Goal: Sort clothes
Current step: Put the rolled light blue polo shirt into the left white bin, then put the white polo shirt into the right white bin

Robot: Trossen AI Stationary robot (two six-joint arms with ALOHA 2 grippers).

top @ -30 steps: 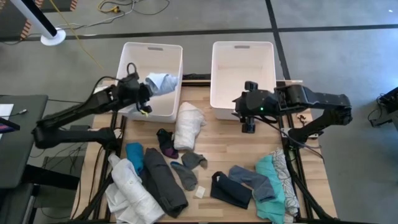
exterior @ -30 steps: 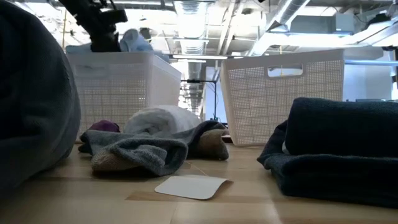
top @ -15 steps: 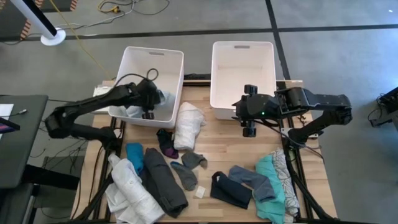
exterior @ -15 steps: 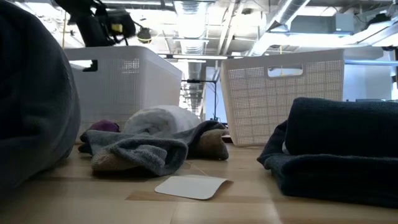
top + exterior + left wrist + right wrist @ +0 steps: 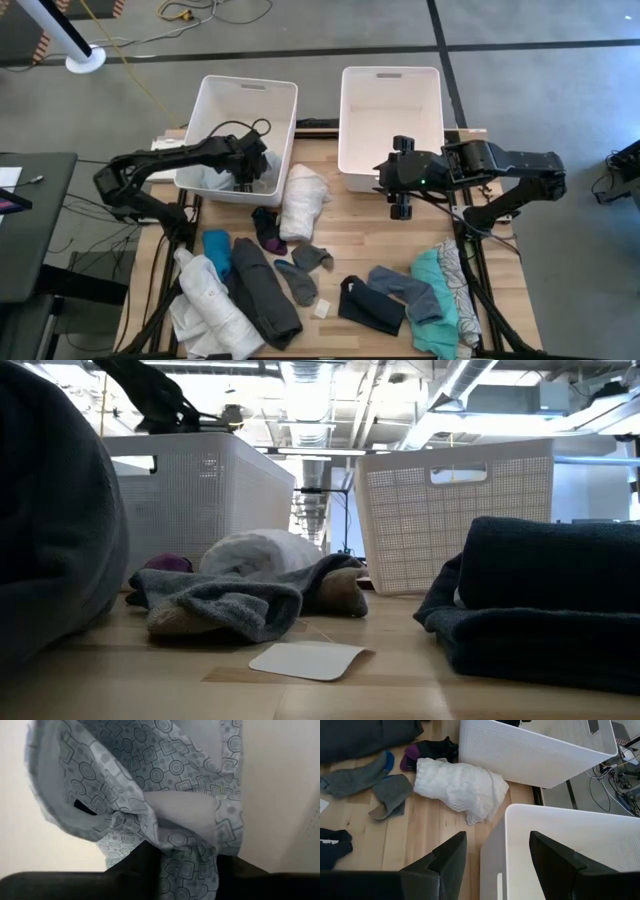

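Observation:
My left gripper [image 5: 245, 172] reaches down into the left white bin [image 5: 216, 92], shut on a pale garment printed with circles and squares [image 5: 165, 785]. In the low view the bin wall hides it. My right gripper [image 5: 402, 203] hangs open and empty above the near left corner of the right white bin [image 5: 344, 120]. The other clothes lie loose on the wooden table: a white bundle [image 5: 303, 200], a dark and purple sock [image 5: 267, 230], grey socks [image 5: 305, 270], a dark grey garment [image 5: 262, 290], a white one [image 5: 210, 305], a navy one [image 5: 370, 305] and a teal one [image 5: 438, 305]. My left gripper has a bunched fold of the patterned garment [image 5: 187, 862] between its two fingers [image 5: 145, 867], several layers gathered together. The fingers come from above, slanting steeply down into the bin. The rest of the garment spreads out beyond the fingers against the bin's white inside.
A small white card [image 5: 322, 309] lies on the table among the socks. The right bin [image 5: 555, 835] shows nothing inside. Bare wood [image 5: 370, 235] lies between the bins and the clothes at the near edge. Cables and a floor stand sit beyond the table.
My left gripper has gone down from above the left bin's rim into the bin, tipping from a slant to steeply downward. The patterned garment has gone down with it, from hanging above the rim to inside the bin.

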